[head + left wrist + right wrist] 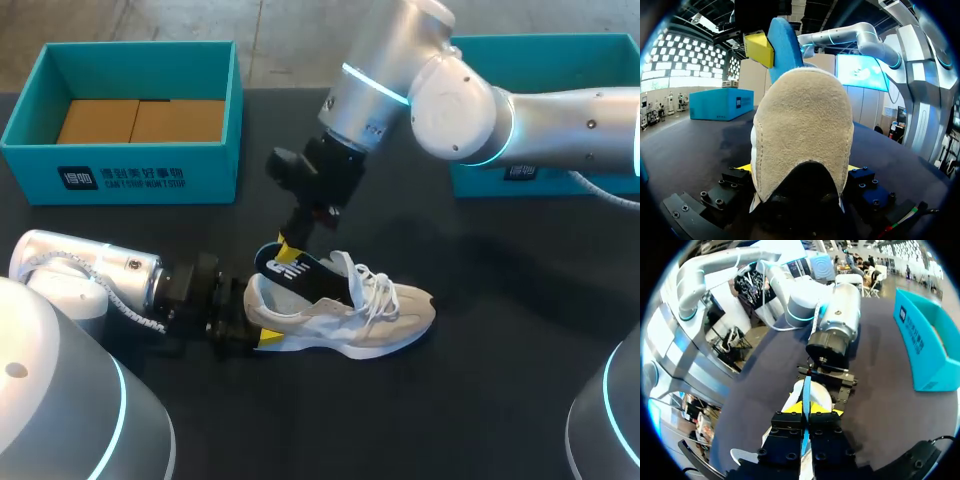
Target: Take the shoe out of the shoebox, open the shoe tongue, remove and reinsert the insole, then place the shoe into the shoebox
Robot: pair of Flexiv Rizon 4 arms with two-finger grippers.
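Left fingers point(268, 338) clamp the sneaker point(390, 310) heel, right fingers point(792, 408) pinch the half-raised insole point(300, 272) tight, and a snag could drag the sneaker from the left grip.

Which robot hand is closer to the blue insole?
Right. The right gripper pinches the insole sticking out of the shoe; the left gripper clamps the shoe's heel.

Head camera, above and behind, looks down over the black table point(500, 400). Left wrist camera sits low, tight against the heel of the beige-and-white suede sneaker point(802, 135). Right wrist camera peers steeply down from just above. All three share that heel and the blue foam insole point(786, 47).
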